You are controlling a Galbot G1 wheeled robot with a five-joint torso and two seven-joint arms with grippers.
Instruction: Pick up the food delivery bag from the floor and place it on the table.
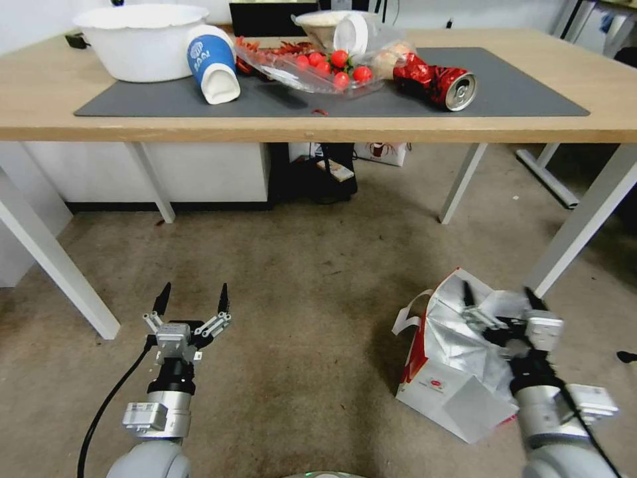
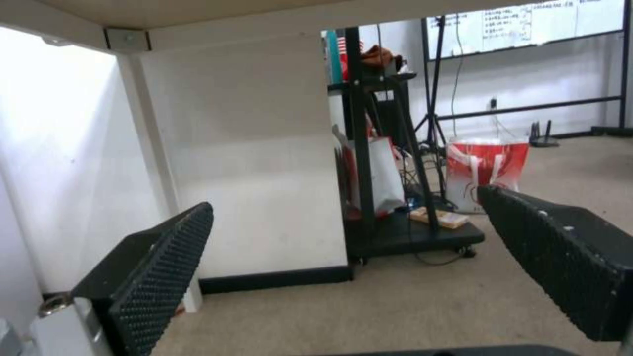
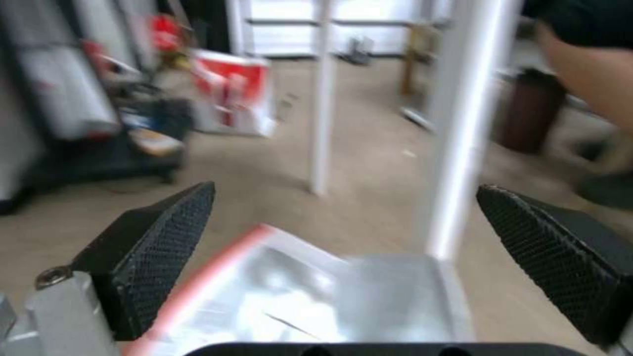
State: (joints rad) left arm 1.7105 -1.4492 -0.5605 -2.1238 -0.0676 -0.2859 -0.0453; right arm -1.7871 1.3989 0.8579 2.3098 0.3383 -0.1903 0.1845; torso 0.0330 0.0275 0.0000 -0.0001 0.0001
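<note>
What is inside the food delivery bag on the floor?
The food delivery bag gapes open, showing crumpled silver foil lining. The open right hand above covers part of the mouth; any contents are hidden.

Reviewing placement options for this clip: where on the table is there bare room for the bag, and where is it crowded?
Free: the dark grey mat right of the crushed red can, and the front strip of the table. Crowded: the back left to centre, with the white bowl, blue cup and tomato tray.
</note>
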